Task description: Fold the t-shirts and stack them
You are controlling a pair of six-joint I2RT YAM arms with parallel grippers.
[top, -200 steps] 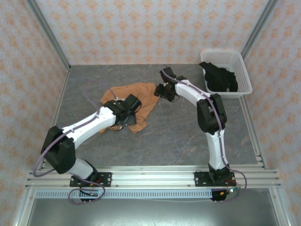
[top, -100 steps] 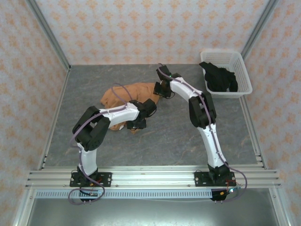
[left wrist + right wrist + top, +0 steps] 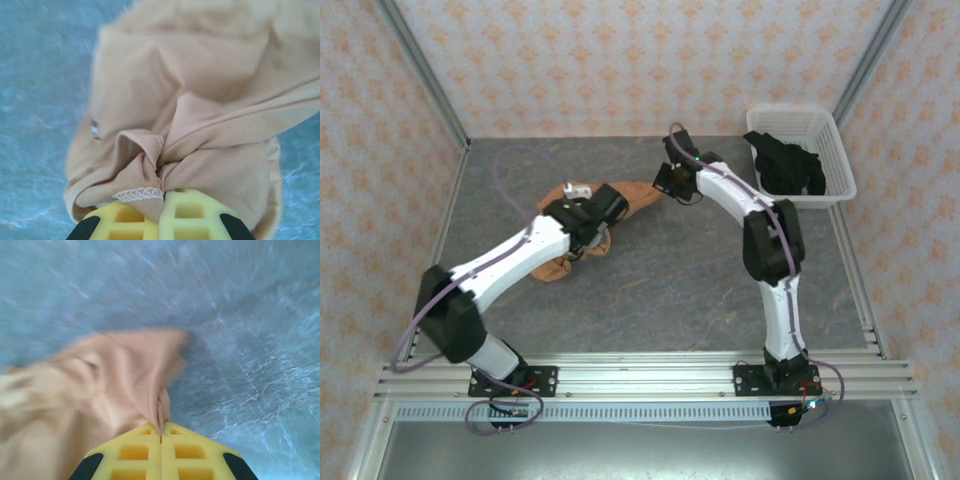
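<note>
Your orange shirt (image 3: 632, 196) lies bunched on the worktop (image 3: 700, 290), left of centre and toward the far side. It is drawn into a crumpled band that runs from near left to far right, and both of your end effectors are clamped on it.

The left end effector (image 3: 588, 238) sits over the band's near-left part. In the left wrist view its yellow fingers (image 3: 192, 215) are pressed together, with a gathered fold of the orange cloth pinched between them. A stitched hem shows right at the tips, and the rest of the shirt rises in loose folds beyond.

The right end effector (image 3: 668, 188) has the band's far right end. In the right wrist view its fingers (image 3: 192, 452) meet, with a thin ridge of cloth caught in the seam between them. The shirt trails off to the left there, blurred, over grey worktop.

Your black shirt (image 3: 788, 165) is heaped in the white basket (image 3: 837, 140) at the far right corner of the worktop. It is well apart from the orange shirt and from both arms.
</note>
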